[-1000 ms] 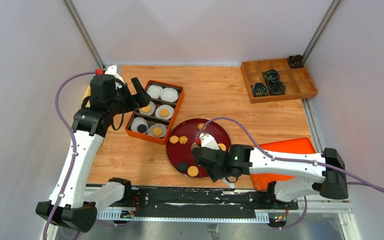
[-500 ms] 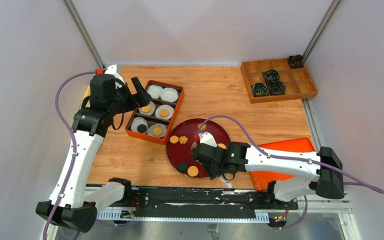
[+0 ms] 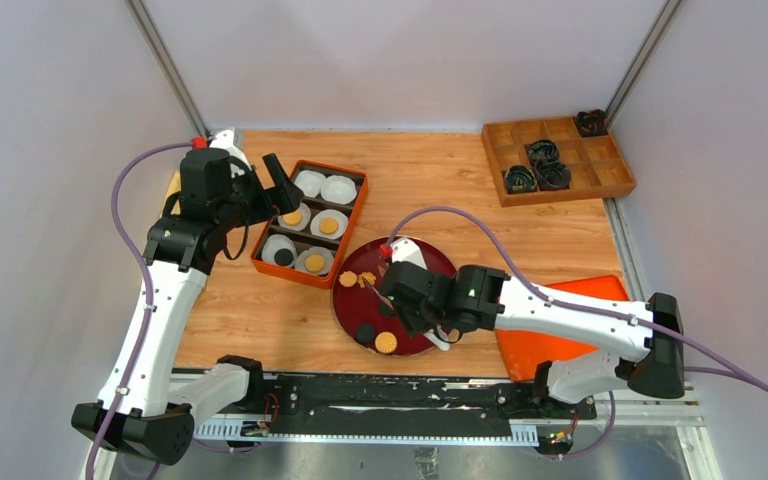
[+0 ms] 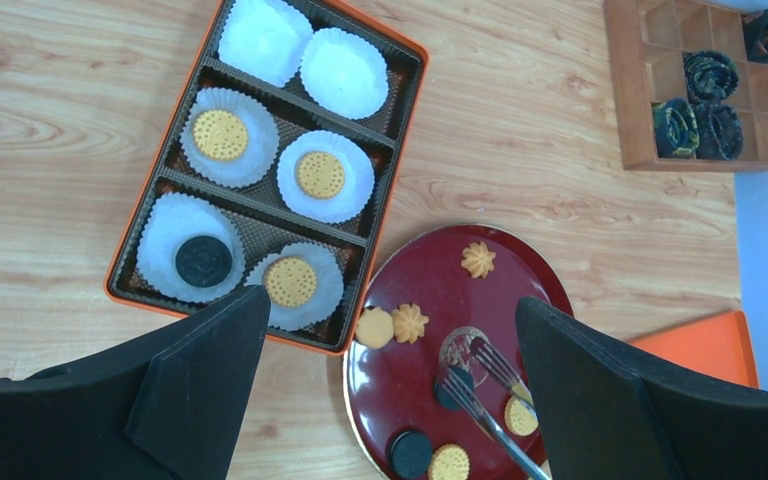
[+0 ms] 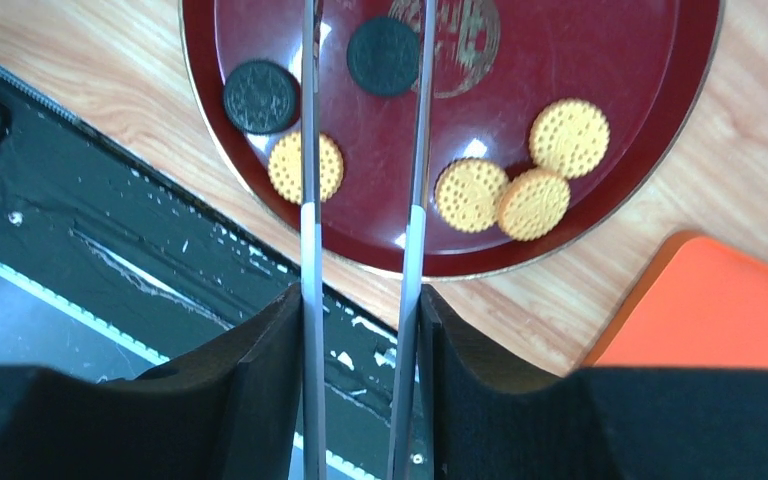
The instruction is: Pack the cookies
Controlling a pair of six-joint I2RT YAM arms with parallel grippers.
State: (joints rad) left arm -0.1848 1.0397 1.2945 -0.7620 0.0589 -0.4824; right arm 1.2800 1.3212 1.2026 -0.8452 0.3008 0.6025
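The cookies lie partly on a dark red plate [image 3: 345, 312]: black ones [image 5: 384, 55] [image 5: 261, 96], golden round ones [image 5: 470, 194] [image 5: 569, 137] and flower-shaped ones [image 4: 478, 259]. Others sit in white paper cups in the orange box [image 3: 260, 264], such as a golden one [image 4: 319, 174] and a black one [image 4: 203, 260]. My right gripper [image 5: 360, 300] is shut on metal tongs [image 5: 418, 150]. The tong tips hover above the plate, past the upper black cookie, without pinching it. My left gripper [image 4: 390, 305] hangs open above the box's left edge, holding nothing.
A wooden divided box [image 3: 557, 158] with black coiled rings stands at the back right. An orange lid [image 3: 570, 300] lies under my right arm. Two paper cups [image 4: 265, 38] at the box's far end hold nothing. The black rail [image 3: 380, 395] runs along the near edge.
My right arm has swung left and further over the plate, lifting the tongs higher, and the tong arms have narrowed slightly. The left arm has not moved.
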